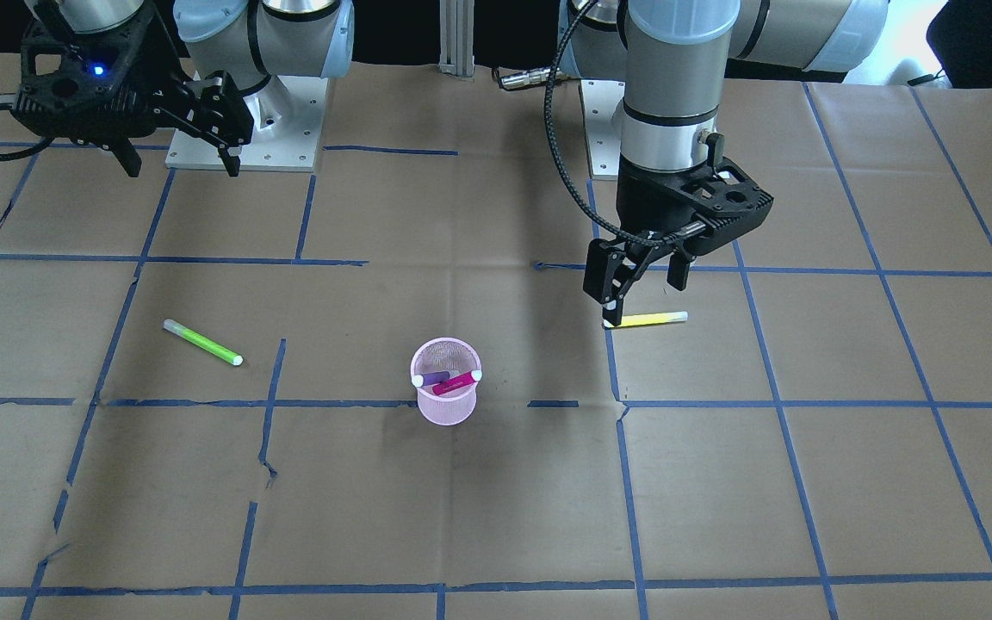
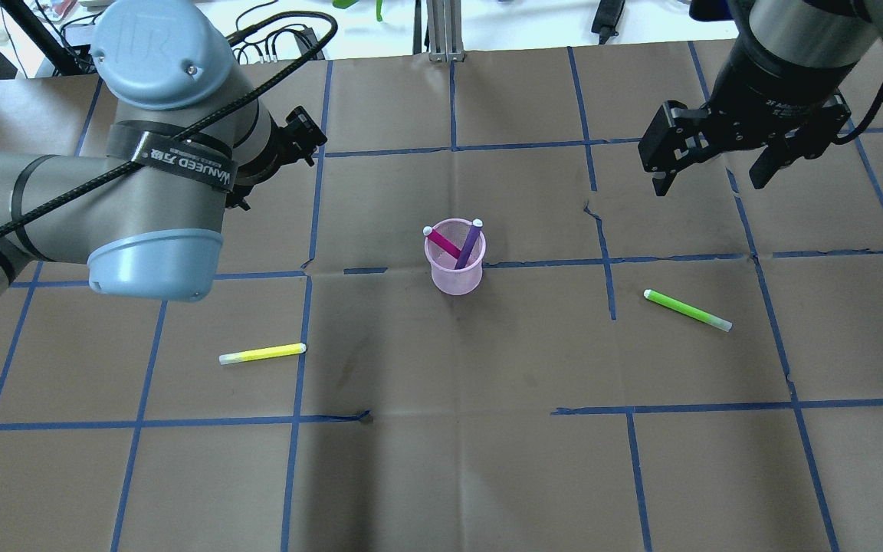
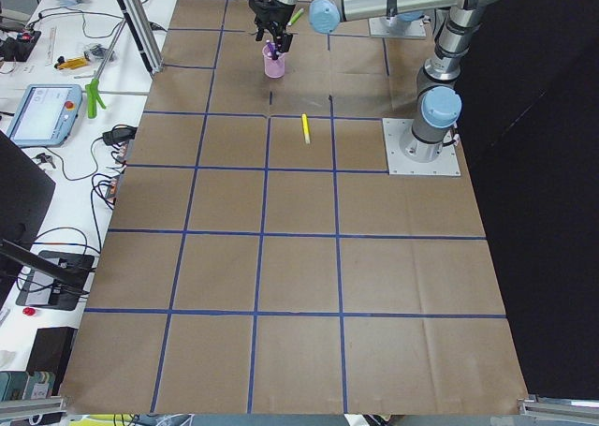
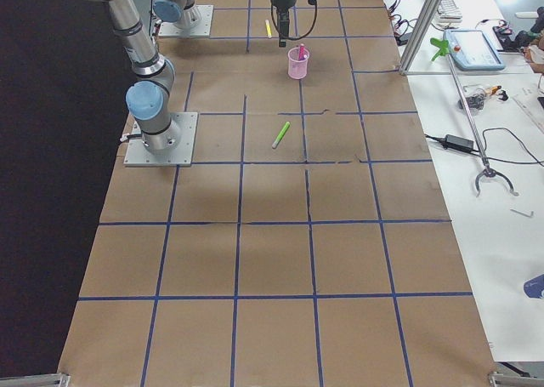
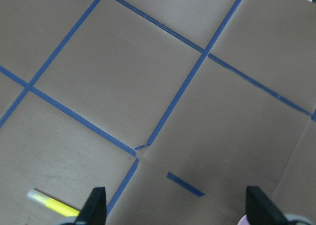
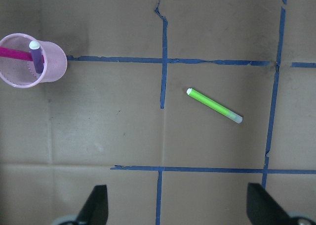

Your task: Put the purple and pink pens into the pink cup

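The pink mesh cup point(image 2: 455, 282) stands upright mid-table and holds the purple pen point(image 2: 470, 245) and the pink pen point(image 2: 444, 244), both leaning with white caps up. They also show in the front view: cup point(image 1: 446, 412), purple pen point(image 1: 436, 377), pink pen point(image 1: 455, 384). My left gripper point(image 1: 641, 288) is open and empty, high above the table, off to the side of a yellow pen point(image 1: 647, 319), apart from the cup. My right gripper point(image 2: 710, 182) is open and empty, raised off to the cup's side; its wrist view shows the cup point(image 6: 54, 69) at the upper left.
A yellow pen point(image 2: 263, 353) lies flat on the robot's left side of the table. A green pen point(image 2: 687, 310) lies flat on the right side, also in the right wrist view point(image 6: 214, 105). Brown paper with blue tape lines covers the table.
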